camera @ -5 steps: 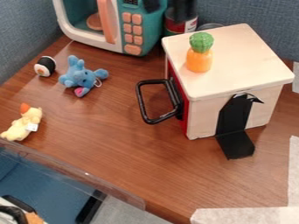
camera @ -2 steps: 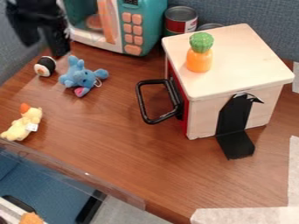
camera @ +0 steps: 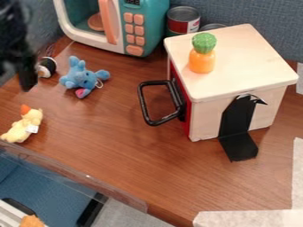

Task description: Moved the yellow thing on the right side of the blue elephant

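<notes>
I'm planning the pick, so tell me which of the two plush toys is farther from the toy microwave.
The yellow plush toy, orange at one end: it lies well forward, while the blue elephant is closer to the microwave.

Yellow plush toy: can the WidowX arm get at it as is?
Probably yes. The gripper hangs at upper left, the yellow toy lies uncovered on the table, and the blue elephant sits apart from it.

Grey-blue fabric partition (camera: pixel 254 17) behind brown wood-grain table (camera: pixel 136 155); blue surface (camera: pixel 44 177) below table's near edge.
</notes>
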Robot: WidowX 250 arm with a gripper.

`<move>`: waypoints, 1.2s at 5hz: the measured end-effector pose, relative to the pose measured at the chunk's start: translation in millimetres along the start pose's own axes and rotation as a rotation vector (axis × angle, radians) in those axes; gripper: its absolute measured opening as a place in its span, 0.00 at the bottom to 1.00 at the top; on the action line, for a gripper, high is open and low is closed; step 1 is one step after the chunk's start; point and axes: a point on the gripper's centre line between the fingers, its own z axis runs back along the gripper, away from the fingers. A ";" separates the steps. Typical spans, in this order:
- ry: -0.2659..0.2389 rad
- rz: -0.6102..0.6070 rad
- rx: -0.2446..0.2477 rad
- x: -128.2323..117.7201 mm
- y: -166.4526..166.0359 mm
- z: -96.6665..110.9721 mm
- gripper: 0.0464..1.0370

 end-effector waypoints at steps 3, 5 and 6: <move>0.089 0.086 -0.036 -4.1 4.0 -76.9 0.96; 0.127 0.119 -0.154 0.0 -4.8 -104.4 0.65; 0.149 0.132 -0.181 0.4 -5.7 -103.9 0.36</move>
